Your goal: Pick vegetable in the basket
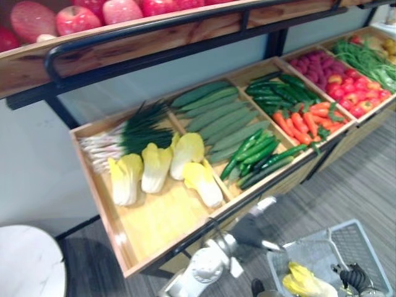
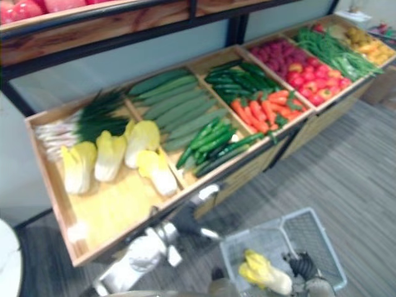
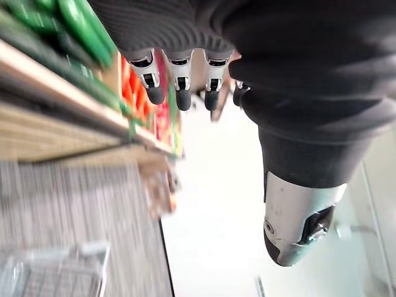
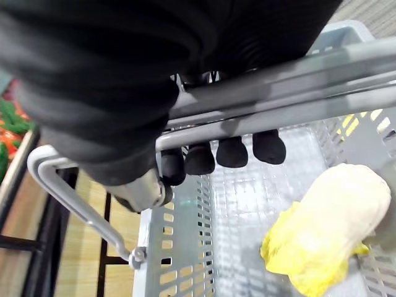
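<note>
Cabbage (image 4: 328, 229), a single leafy head with a pale cream base and crinkled bright yellow leaf ends, lies on its side on the floor of the grey slotted basket (image 4: 179, 260), close to one wall. The right hand (image 4: 232, 151) has its dark-tipped fingers curled round the basket's grey handle (image 4: 291, 68), holding it low in front of the vegetable stand. The left hand (image 3: 179, 80) hangs just below the front edge of the wooden crate (image 1: 154, 219), fingers relaxed and holding nothing. In that crate four more yellow heads (image 1: 158, 167) lie beside spring onions (image 1: 124, 136).
</note>
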Available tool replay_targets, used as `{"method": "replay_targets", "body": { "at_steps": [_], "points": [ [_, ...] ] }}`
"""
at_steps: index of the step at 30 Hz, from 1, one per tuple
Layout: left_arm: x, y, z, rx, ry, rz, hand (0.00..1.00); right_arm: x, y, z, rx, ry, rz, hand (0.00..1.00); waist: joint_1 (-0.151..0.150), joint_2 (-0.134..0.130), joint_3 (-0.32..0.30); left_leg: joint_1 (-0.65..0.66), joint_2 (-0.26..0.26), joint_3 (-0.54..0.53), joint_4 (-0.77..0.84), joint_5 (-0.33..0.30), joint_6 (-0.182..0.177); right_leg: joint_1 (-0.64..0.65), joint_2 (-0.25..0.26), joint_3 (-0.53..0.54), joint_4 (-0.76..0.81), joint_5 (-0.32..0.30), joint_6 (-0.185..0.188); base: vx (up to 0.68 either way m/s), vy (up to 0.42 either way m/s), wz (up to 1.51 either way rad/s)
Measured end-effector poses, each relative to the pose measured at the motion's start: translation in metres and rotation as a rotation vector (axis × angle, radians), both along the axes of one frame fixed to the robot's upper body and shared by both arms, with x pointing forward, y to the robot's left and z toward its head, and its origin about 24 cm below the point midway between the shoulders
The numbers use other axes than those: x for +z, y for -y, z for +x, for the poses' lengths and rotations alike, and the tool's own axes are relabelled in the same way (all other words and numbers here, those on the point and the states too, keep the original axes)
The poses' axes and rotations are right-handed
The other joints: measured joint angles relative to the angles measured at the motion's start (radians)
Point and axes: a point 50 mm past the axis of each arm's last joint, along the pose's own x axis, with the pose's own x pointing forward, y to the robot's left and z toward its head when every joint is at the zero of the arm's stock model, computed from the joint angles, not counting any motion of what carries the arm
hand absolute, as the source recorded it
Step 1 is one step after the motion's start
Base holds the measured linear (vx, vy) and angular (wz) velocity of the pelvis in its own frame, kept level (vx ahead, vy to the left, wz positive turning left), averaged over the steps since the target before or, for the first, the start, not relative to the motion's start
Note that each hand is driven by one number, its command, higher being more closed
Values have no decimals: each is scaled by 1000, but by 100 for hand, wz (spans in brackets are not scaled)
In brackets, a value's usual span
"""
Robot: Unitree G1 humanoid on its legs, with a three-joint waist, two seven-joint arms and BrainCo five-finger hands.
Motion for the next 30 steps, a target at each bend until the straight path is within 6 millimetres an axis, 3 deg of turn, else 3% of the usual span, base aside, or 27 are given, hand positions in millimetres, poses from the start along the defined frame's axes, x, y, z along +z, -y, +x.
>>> {"method": "replay_targets", "body": {
  "at_steps": [6,10,11,13,14,16,18,21,23,24,30],
  "points": [
    [3,-64,-2,320,49,29,0,-15,1,-23,-62,-104,14,100,32,-3,-15,-28,-24,-73,1,16,19,12,-31,-78,-1,-13,-11,-9,0,39],
    [-3,-130,-3,723,106,164,0,-22,0,-40,-145,-144,8,100,65,-1,-28,-47,-39,-130,0,30,30,26,-50,-133,-1,-24,-20,-25,6,41],
    [-9,-150,-5,847,99,203,0,-24,0,-47,-173,-154,5,100,77,-1,-34,-48,-43,-148,0,32,32,33,-54,-152,-1,-28,-19,-31,6,40],
    [-18,-169,-9,972,79,250,0,-26,-1,-51,-195,-168,9,100,83,-3,-38,-50,-44,-168,-1,36,33,44,-57,-172,-2,-33,-21,-23,-2,43],
    [-34,-189,-17,1081,22,314,0,-28,-4,-52,-205,-166,12,100,92,-7,-46,-63,-46,-192,-1,41,31,46,-61,-197,-4,-39,-20,-19,-10,44],
    [-54,-204,-26,1152,-61,391,0,-29,-7,-51,-212,-164,17,100,105,-12,-49,-70,-48,-201,-1,47,34,46,-61,-209,-8,-40,-21,-16,-4,29],
    [-87,-225,-51,1292,-261,452,0,-33,-15,-50,-222,-157,42,100,108,-22,-57,-80,-49,-222,-1,52,34,54,-62,-231,-17,-39,-21,15,-4,25],
    [-123,-241,-87,1408,-505,512,0,-38,-27,-49,-226,-151,71,100,127,-36,-68,-74,-48,-224,-1,53,34,68,-61,-239,-23,-39,-21,47,-6,9],
    [-140,-243,-105,1427,-615,546,0,-40,-32,-47,-226,-146,84,100,131,-38,-70,-68,-48,-223,-1,52,34,77,-61,-242,-24,-38,-21,53,-3,5],
    [-155,-244,-123,1447,-724,570,0,-41,-37,-44,-226,-139,97,100,131,-46,-71,-61,-48,-223,-1,51,32,89,-61,-243,-33,-38,-20,42,-1,6],
    [-193,-227,-174,1402,-1076,584,0,-41,-41,-31,-229,-108,108,100,129,-50,-70,-60,-43,-212,-1,44,26,84,-57,-226,-42,-38,-20,10,-4,-8]
  ]
}}
